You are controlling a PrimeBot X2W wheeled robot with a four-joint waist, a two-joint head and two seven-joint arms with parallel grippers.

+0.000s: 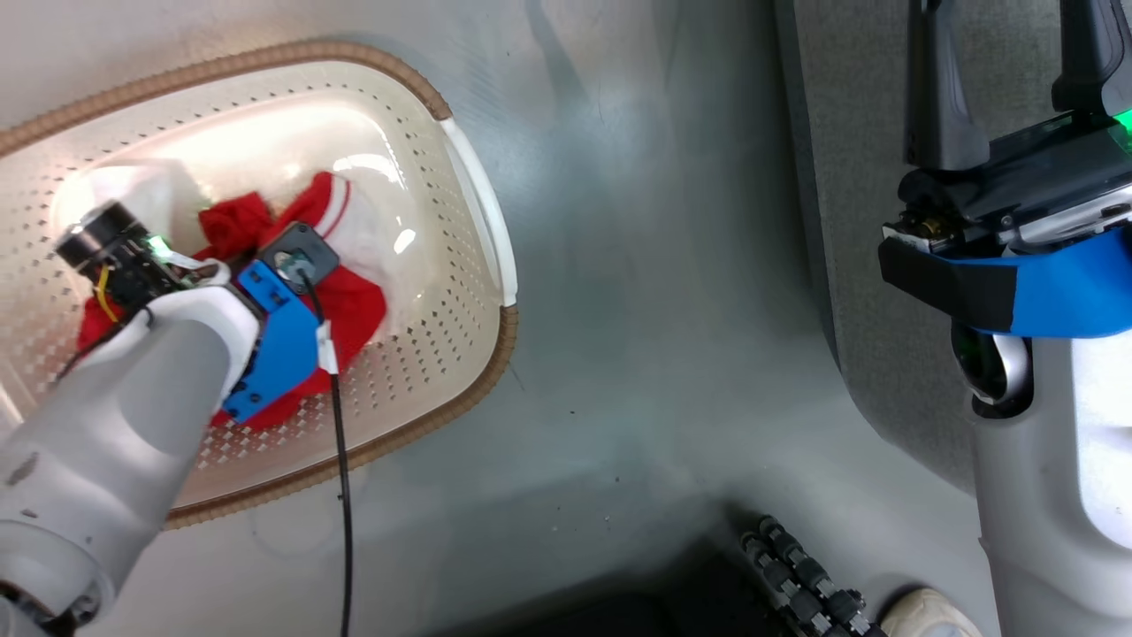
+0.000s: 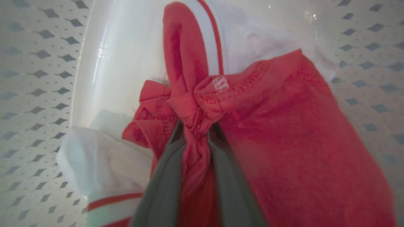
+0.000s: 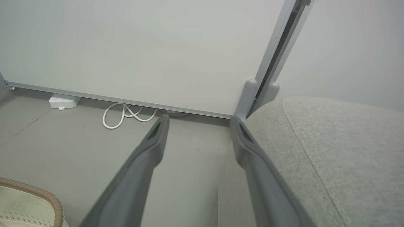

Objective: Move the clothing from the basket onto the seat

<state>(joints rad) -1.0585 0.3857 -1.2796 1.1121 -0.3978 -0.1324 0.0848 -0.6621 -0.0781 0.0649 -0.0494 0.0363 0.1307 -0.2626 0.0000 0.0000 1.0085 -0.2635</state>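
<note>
Pinching clothing (image 2: 284, 142) at a bunched fold inside basket (image 1: 482, 221), left gripper (image 2: 196, 127); likely soft, light, limp. Right gripper (image 3: 199, 121) spread, outside basket.

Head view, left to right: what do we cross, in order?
clothing → basket rim → floor → seat → right gripper, jaws open over the seat.
</note>
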